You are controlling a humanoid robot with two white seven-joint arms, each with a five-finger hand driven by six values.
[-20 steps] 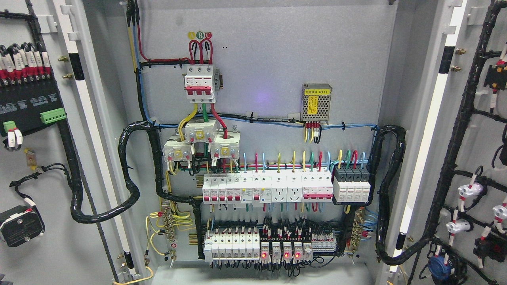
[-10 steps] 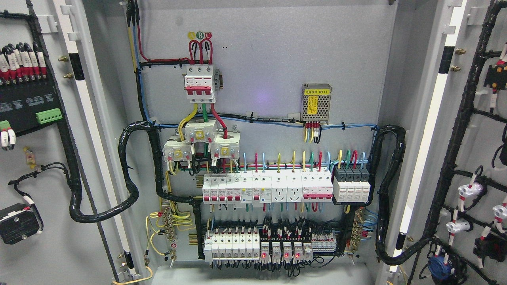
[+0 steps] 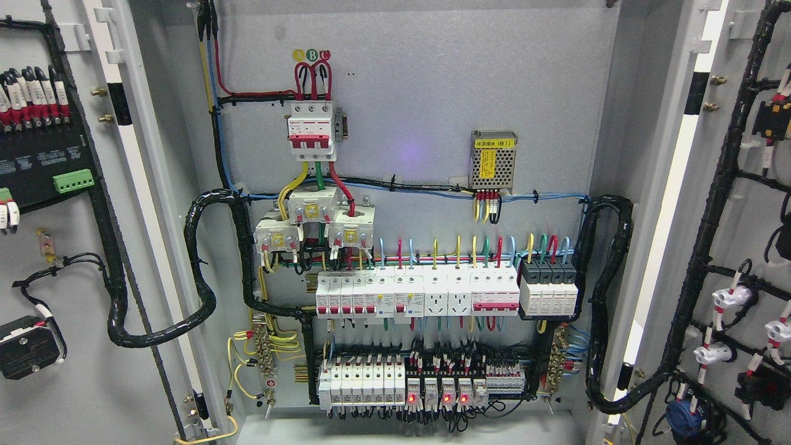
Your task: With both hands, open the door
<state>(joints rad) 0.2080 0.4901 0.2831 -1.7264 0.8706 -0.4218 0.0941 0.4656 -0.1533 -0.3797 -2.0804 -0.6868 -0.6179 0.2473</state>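
1. Grey cabinet backplate fills our view.
2. We see both doors swung wide: left door at the left edge, right door at the right edge.
3. Between them sit breakers, a red main switch and a power module.
4. Neither of our hands shows, so we cannot tell their state.

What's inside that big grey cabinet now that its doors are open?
Inside the cabinet are a red-and-white main breaker, rows of white breakers, a mesh-cased power supply and black cable bundles. What lies behind the back panel is hidden.
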